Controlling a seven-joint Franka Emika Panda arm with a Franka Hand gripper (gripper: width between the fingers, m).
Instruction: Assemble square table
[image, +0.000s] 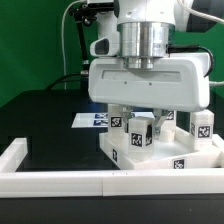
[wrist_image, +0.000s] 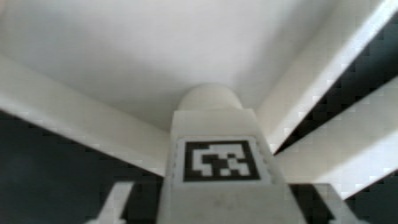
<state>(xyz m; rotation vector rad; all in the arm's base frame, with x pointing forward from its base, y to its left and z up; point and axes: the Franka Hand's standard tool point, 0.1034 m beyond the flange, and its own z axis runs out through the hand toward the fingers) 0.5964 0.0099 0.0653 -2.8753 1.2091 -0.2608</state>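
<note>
The fingers (image: 131, 113) came down from the broad white gripper (image: 139, 128) and were closed on a tagged white leg (image: 140, 131), holding it upright over the slab (image: 160, 152). In the wrist view the same leg (wrist_image: 219, 140) ran up between the fingers (wrist_image: 121, 205), its rounded end toward the slab's (wrist_image: 160, 45) pale face, with a black-and-white square tag on the side toward the camera. I could not tell whether the leg's lower end touched the slab.

The slab lay flat against the border wall (image: 60, 180), in the corner at the exterior view's right, and carried a small tag on its near edge. A second leg (image: 201, 126) stood upright at the exterior view's right, on the slab's right corner, tag facing forward. Another tagged leg (image: 117, 118) showed partly behind the gripper, on the exterior view's left side of the held one.

Further back on the black table (image: 50, 120), the marker board (image: 93, 120) lay flat, its tags partly hidden by the gripper. None of the tags bore readable letters or words, only block patterns.
</note>
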